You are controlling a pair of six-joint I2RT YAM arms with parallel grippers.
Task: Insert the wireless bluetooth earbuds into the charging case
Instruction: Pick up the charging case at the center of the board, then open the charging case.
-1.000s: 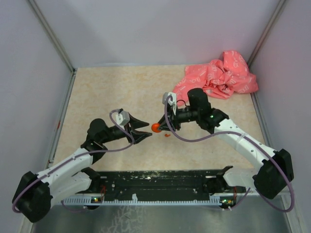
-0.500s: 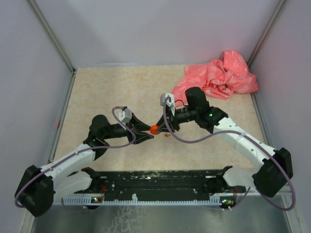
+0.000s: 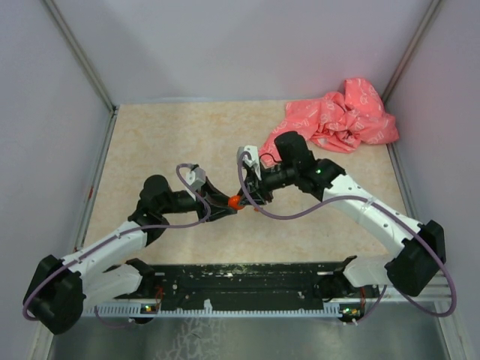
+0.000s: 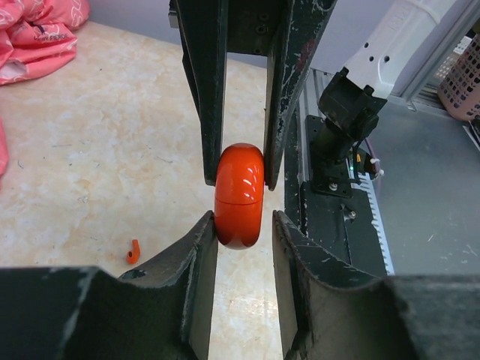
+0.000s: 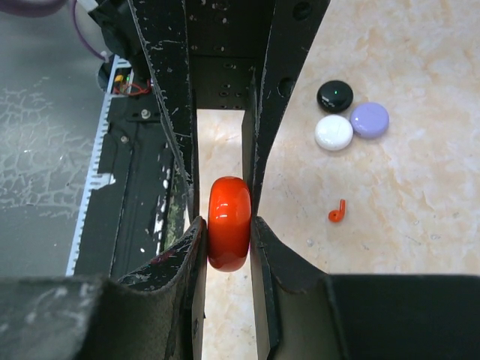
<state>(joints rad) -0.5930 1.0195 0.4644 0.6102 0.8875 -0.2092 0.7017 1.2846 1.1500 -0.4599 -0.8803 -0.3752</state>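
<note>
The charging case [image 3: 235,202] is a glossy red-orange rounded shell, held edge-on above the tabletop. My right gripper [image 3: 244,197] [image 5: 223,221] is shut on it, a finger pressed on each flat face of the case [image 5: 229,223]. My left gripper [image 3: 227,205] [image 4: 244,217] comes from the opposite side and straddles the case's [image 4: 239,195] other end. Its left finger [image 4: 204,240] touches the shell, while a thin gap shows at the right finger [image 4: 289,240]. One tiny red earbud [image 4: 133,251] [image 5: 337,212] lies on the table just beside the grippers.
Three coin-sized round discs, black [image 5: 334,95], white [image 5: 334,132] and purple [image 5: 370,119], lie together on the tabletop. A crumpled pink cloth [image 3: 337,120] sits at the back right. The black rail [image 3: 247,289] runs along the near edge.
My left gripper has moved right onto the case and its jaws have narrowed round it. The right gripper has carried the case a little leftward.
</note>
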